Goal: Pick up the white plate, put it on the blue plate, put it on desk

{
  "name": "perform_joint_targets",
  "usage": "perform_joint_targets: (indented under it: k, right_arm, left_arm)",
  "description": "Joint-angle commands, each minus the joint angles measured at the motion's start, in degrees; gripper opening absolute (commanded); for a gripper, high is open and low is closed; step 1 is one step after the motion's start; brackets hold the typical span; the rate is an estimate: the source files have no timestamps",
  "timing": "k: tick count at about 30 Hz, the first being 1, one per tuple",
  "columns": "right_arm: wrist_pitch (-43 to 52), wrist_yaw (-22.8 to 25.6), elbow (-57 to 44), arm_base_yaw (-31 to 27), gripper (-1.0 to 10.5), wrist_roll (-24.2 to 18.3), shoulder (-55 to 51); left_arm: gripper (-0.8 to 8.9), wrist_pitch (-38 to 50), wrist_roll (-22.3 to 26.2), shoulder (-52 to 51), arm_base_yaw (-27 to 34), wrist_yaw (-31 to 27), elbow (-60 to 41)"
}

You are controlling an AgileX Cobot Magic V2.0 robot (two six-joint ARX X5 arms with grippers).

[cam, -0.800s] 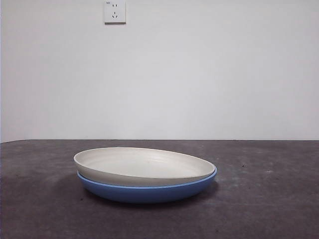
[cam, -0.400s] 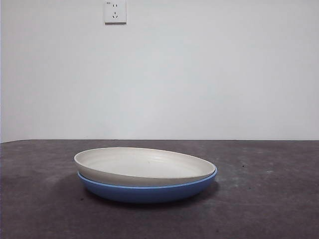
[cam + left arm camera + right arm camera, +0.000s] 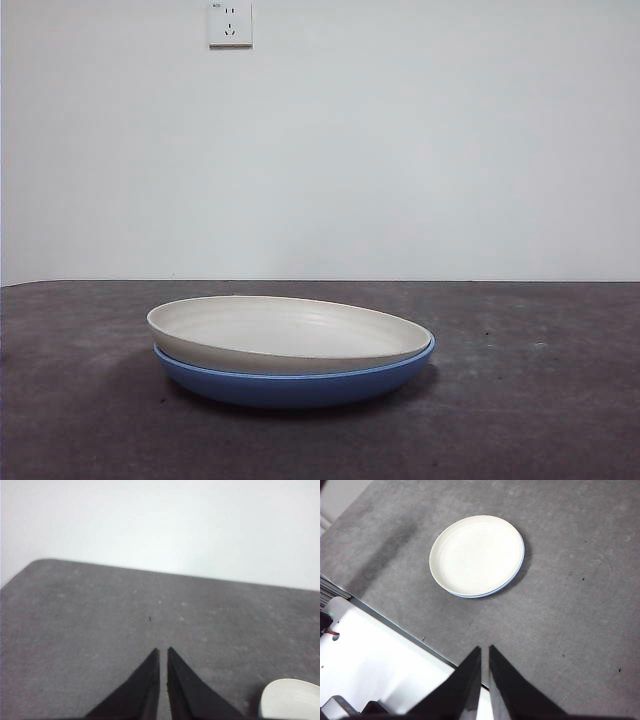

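Note:
The white plate lies nested in the blue plate on the dark grey desk, slightly tilted, its left rim higher. In the right wrist view the white plate covers the blue plate, of which only a thin rim shows. My right gripper is shut and empty, high above the desk, well away from the plates. My left gripper is shut and empty over bare desk; an edge of the white plate shows at its view's corner. Neither gripper shows in the front view.
A white wall with a socket stands behind the desk. The right wrist view shows the desk's edge and white robot base parts beside it. The desk's far rounded corner shows in the left wrist view.

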Motion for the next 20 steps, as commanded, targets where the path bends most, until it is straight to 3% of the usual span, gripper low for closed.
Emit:
perform_joint_targets:
  k: [1,8,20]
  right_arm:
    - [0.63,0.13,0.94,0.28,0.2,-0.46,0.26]
    - [0.63,0.13,0.94,0.28,0.2,-0.46,0.26]
    - [0.63,0.13,0.92,0.28,0.2,-0.46,0.26]
  left_arm:
    - [0.25,4.81,-0.24,-4.26,0.11,-0.96,-7.3]
    - [0.25,3.98,-0.15,-9.62,0.11,-5.66,-14.86]
    - [0.25,-3.34,6.27,-13.81,0.09,-5.79,-16.55]
